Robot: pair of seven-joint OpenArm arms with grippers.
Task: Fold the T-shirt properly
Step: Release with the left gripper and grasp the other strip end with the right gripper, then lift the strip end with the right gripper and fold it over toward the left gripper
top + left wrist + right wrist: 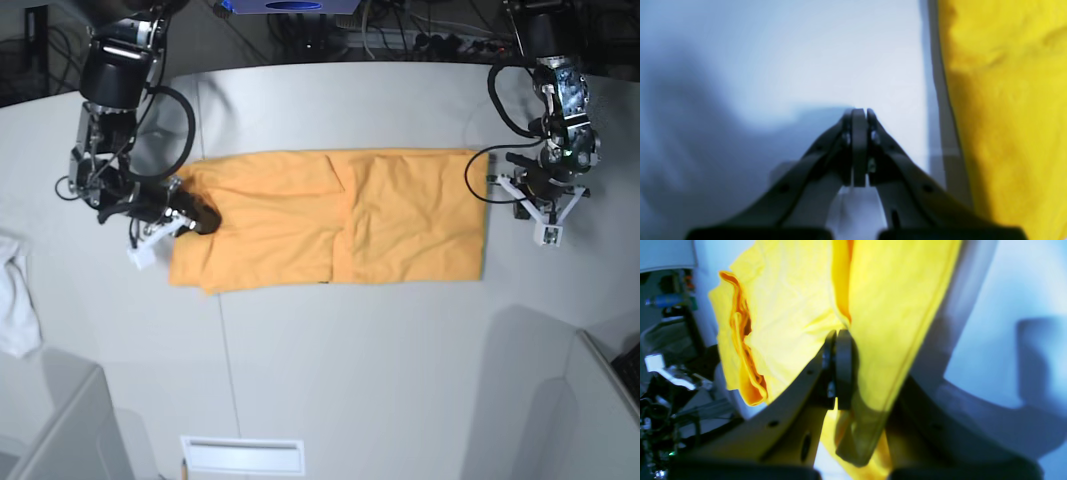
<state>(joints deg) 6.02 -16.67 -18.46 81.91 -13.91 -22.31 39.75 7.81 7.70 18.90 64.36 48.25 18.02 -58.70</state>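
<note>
Your T-shirt [330,218] lies flat across the middle of the table [350,380] as a wide band, its sides already turned in, with the long axis running from nine to three o'clock. At its nine o'clock end your right gripper [200,217] has its jaws pinched onto a fold of the cloth; the right wrist view shows fabric caught between them. Off the three o'clock edge, your left gripper [528,190] hangs clamped together on nothing, just beside the hem. I judge you are starting the crosswise fold. Next, lift that end cleanly and carry it toward three o'clock, keeping the edges aligned. A small white cloth [18,297] sits far out at eight o'clock.
</note>
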